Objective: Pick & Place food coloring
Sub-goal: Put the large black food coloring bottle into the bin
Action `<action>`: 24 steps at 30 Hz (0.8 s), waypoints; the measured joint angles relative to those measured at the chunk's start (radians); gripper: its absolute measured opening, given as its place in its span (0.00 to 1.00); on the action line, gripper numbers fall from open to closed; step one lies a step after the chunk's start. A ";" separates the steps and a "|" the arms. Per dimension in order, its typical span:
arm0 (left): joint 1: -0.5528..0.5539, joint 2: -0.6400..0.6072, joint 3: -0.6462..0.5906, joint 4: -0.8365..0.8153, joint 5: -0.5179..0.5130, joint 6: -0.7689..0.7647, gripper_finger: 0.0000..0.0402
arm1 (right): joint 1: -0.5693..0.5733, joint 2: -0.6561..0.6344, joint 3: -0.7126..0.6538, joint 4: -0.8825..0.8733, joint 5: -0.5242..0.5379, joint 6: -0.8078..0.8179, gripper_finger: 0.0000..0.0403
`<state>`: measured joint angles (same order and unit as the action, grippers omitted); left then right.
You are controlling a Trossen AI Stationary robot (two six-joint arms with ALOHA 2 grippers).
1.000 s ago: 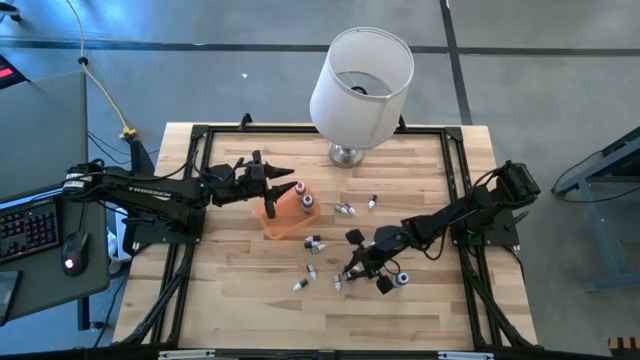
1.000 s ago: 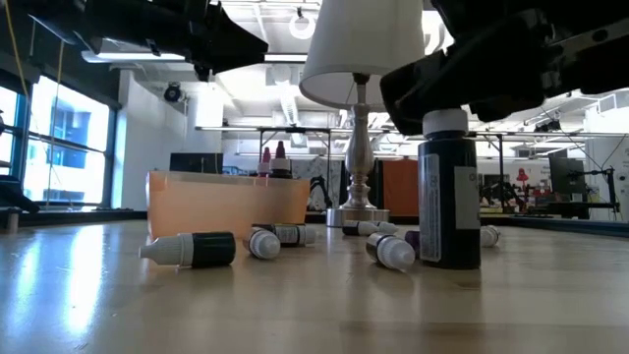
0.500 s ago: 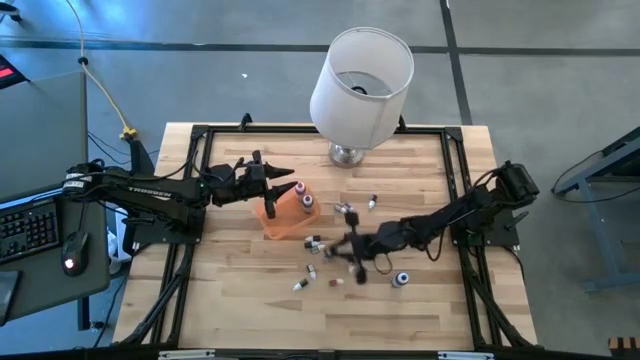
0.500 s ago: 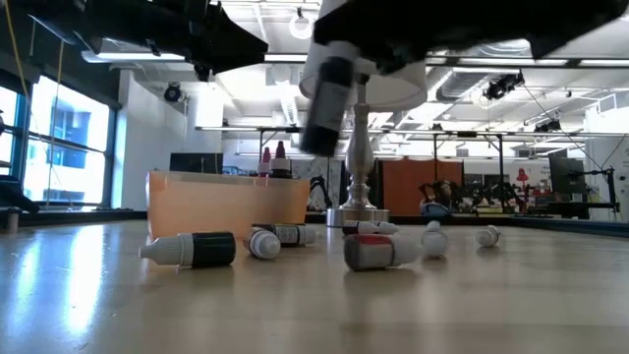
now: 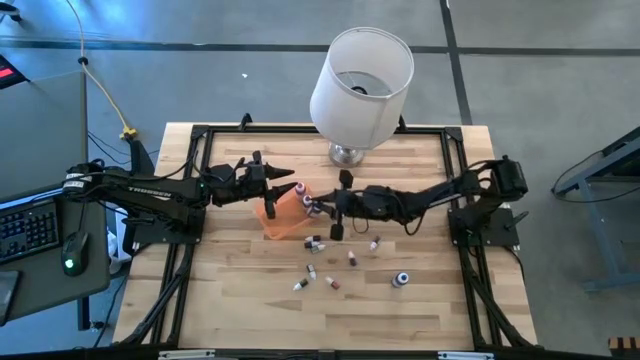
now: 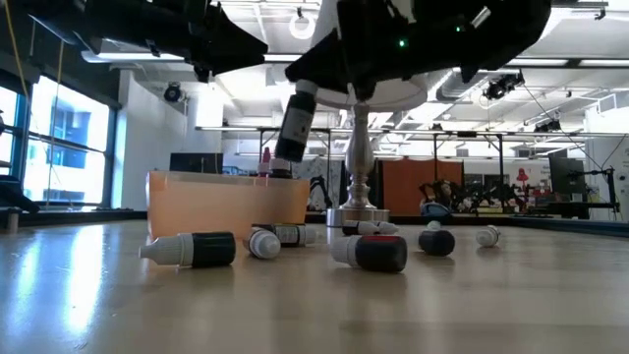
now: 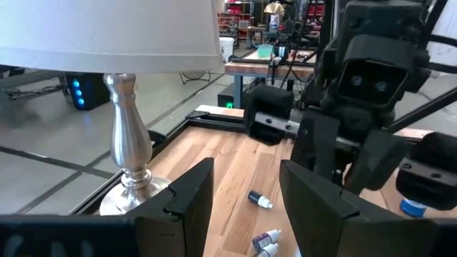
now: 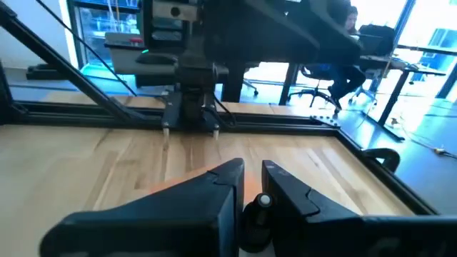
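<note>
1. The right gripper (image 5: 335,208) hung beside the orange tray (image 5: 277,218), its fingers clamped on a food coloring bottle (image 6: 294,131)
2. The left gripper (image 5: 282,176) waited with fingers apart above the tray
3. Other bottles (image 5: 315,243) lay scattered on the table (image 5: 230,290)

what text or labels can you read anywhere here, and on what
"TROSSEN": white lettering along the left arm in the high view, small and only just legible.
Labels on the food coloring bottles: too small and blurred to read.
Keyboard keys beside the table: too small to read.
Nothing else readable in any view.
</note>
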<state>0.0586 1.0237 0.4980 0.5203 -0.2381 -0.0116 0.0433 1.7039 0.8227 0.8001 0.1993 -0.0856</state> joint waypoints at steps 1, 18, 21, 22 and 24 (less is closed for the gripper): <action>0.000 0.000 0.000 0.000 -0.003 0.000 0.40 | -0.007 0.005 0.000 -0.001 -0.004 0.002 0.09; 0.000 0.000 0.000 0.001 -0.007 0.003 0.40 | -0.072 0.105 0.001 0.002 -0.040 0.079 0.08; 0.000 0.000 0.000 0.001 -0.007 0.003 0.40 | -0.072 0.108 0.001 -0.003 -0.038 0.043 0.09; 0.000 0.000 0.000 0.001 -0.008 0.003 0.40 | -0.072 0.108 0.001 -0.011 -0.032 0.032 0.11; 0.000 0.000 0.000 0.001 -0.008 0.003 0.40 | -0.072 0.108 0.001 -0.037 -0.016 0.010 0.16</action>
<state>0.0586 1.0237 0.4980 0.5211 -0.2459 -0.0086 -0.0284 1.8118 0.8234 0.7632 0.1836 -0.0756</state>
